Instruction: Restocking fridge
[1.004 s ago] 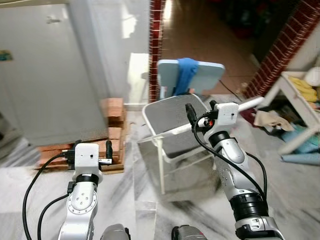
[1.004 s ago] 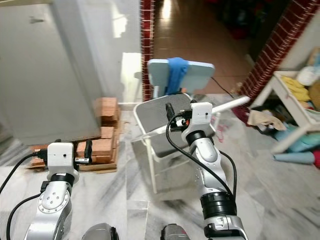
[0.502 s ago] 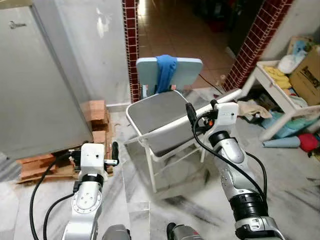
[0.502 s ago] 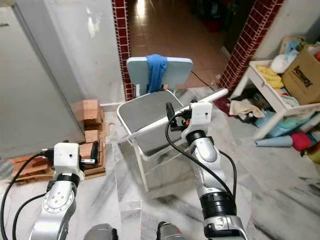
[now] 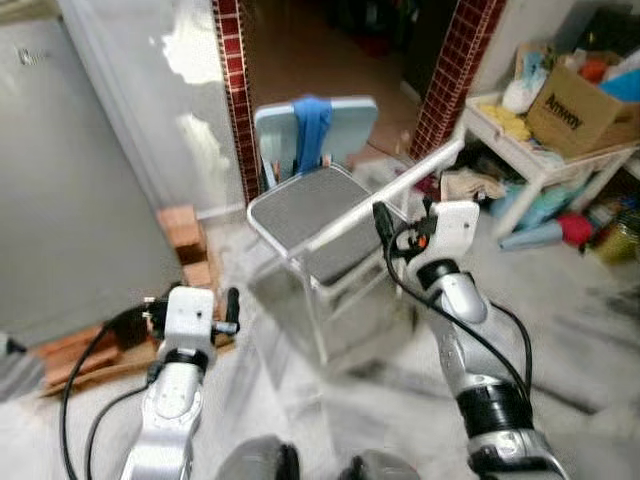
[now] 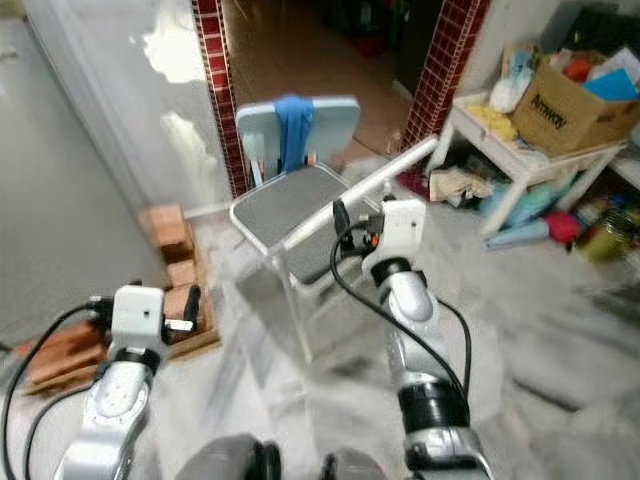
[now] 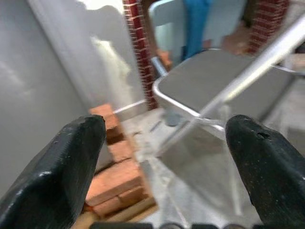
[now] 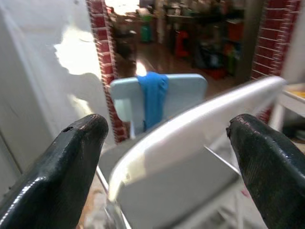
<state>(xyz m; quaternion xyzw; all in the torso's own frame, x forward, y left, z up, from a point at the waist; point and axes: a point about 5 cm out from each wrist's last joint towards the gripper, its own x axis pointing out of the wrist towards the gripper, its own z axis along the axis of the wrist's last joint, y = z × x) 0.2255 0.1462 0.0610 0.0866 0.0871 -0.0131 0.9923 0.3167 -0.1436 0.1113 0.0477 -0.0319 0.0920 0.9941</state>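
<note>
A white folding chair (image 5: 310, 205) with a grey seat stands in the middle of the marble floor (image 5: 580, 340), and everything else is placed around it. A blue cloth (image 5: 312, 130) hangs over the chair's pale blue back. The grey fridge (image 5: 50, 190) is off to the left of the chair, with its door closed. Red bricks (image 5: 185, 240) are stacked on the floor between the fridge and the chair.

The right hand (image 8: 167, 143) is held up just in front of the chair, and its two black fingers are spread wide apart with nothing between them. The left hand (image 7: 162, 157) is lower, near the bricks, and its fingers are spread wide too, holding nothing.

To the right of the chair is a white shelf (image 5: 530, 160) with a cardboard box (image 5: 570, 95) on top and clothes around it. A red brick pillar (image 5: 230, 90) stands behind the chair. The head views are a bit blurry.
</note>
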